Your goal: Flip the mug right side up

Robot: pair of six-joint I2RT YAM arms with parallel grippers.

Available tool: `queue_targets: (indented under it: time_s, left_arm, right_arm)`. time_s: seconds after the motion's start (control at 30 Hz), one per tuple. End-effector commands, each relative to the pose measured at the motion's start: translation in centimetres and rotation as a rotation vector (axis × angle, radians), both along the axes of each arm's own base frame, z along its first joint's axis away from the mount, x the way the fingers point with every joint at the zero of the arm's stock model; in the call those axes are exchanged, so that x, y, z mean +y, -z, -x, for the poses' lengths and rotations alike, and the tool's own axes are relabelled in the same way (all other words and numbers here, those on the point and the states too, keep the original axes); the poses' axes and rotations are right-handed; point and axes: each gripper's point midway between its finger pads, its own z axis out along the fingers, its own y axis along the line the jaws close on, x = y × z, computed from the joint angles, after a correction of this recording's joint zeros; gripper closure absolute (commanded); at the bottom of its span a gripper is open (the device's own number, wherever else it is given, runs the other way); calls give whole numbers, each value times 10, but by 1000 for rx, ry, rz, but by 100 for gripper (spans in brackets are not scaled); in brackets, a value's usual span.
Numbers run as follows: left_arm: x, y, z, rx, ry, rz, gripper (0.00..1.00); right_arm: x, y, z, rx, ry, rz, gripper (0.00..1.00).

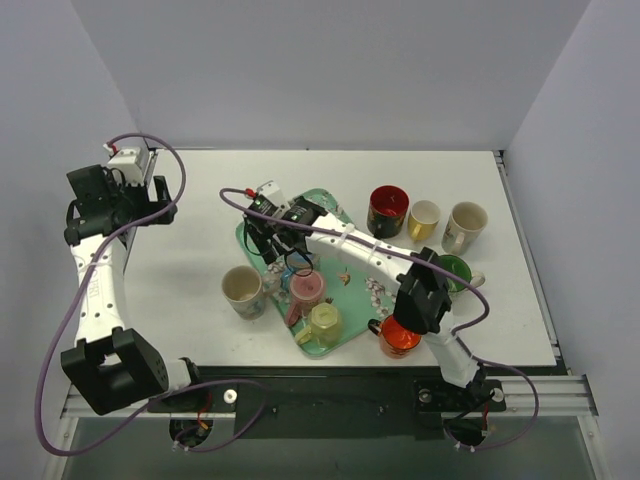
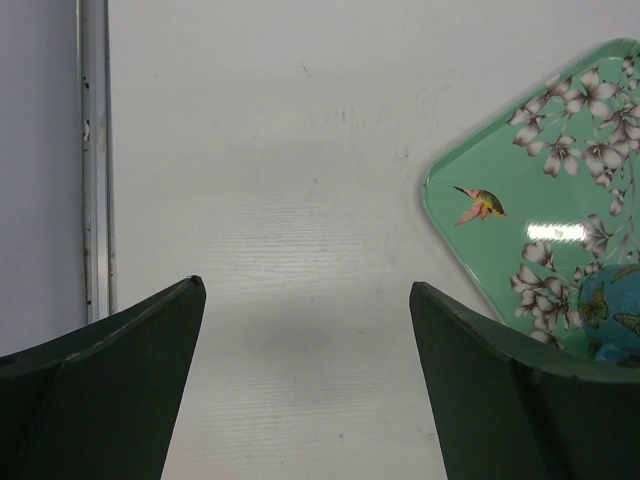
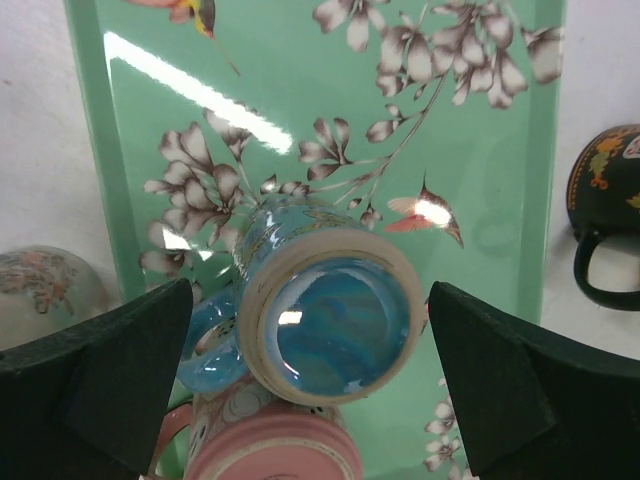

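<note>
A blue patterned mug point(image 3: 330, 315) stands upside down on the green floral tray point(image 3: 480, 150), its unglazed foot ring facing up and its handle to the left in the right wrist view. My right gripper point(image 3: 310, 295) is open just above it, one finger on either side and neither touching. In the top view the mug point(image 1: 296, 262) sits under the right gripper point(image 1: 285, 250) near the tray's left side. My left gripper point(image 2: 305, 290) is open and empty over bare table at the far left point(image 1: 158, 208). The mug's edge point(image 2: 612, 300) shows in the left wrist view.
A pink mug point(image 1: 306, 290) touches the blue mug, with a yellow mug point(image 1: 324, 322) beyond it on the tray point(image 1: 330, 205). A cream mug point(image 1: 241, 288) stands left of the tray. Red-black point(image 1: 387, 210), cream point(image 1: 464, 226), green point(image 1: 455, 272) and orange point(image 1: 398, 338) mugs stand to the right.
</note>
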Motion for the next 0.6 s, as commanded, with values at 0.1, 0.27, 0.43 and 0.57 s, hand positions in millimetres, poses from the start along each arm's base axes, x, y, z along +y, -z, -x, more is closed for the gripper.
queue_targets:
  time_s: [0.1,0.27,0.43,0.57]
  left_arm:
    - [2,-4,1,-37,15,-58,6]
    - [1,-3,-1,-39,21,-51,5]
    - [-1,-5,-1,-51,28,-54,6]
    - [-1,-4,-1,-49,32,-55,6]
  right_arm:
    - [-24,2,-9,-21,105,79,0]
    - [-25,28,-6,96,103,55,0]
    - [-20,58,1,222,106,-59,0]
    - [-13,70,2,254,114,-90,0]
